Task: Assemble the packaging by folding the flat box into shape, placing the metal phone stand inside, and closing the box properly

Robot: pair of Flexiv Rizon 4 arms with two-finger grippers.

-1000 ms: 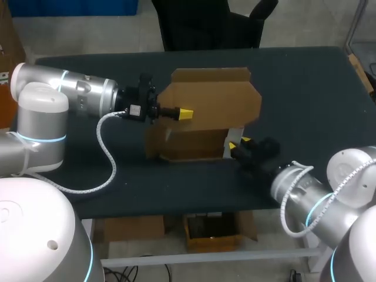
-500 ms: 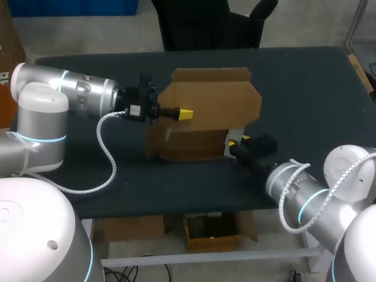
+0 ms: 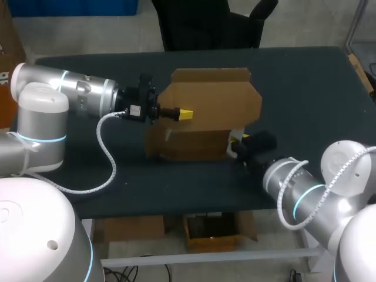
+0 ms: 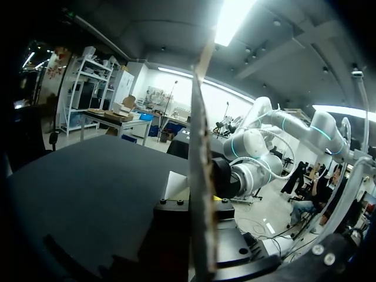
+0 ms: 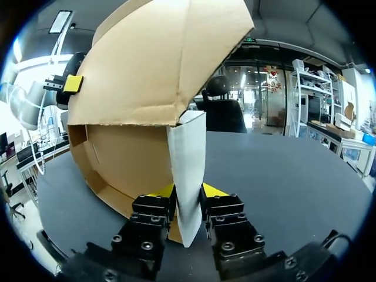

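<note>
Pinching the tall lid panel [image 3: 217, 100] at its nine o'clock edge, our left gripper [image 3: 183, 113] props it upright so the cardboard box [image 3: 188, 144] at mid-table gapes open, while our right gripper [image 5: 187, 197], at the box's four o'clock corner, is closing on the white side flap [image 5: 189, 147], probably ready to fold it inward.

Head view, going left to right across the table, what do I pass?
left arm → box → right arm
</note>
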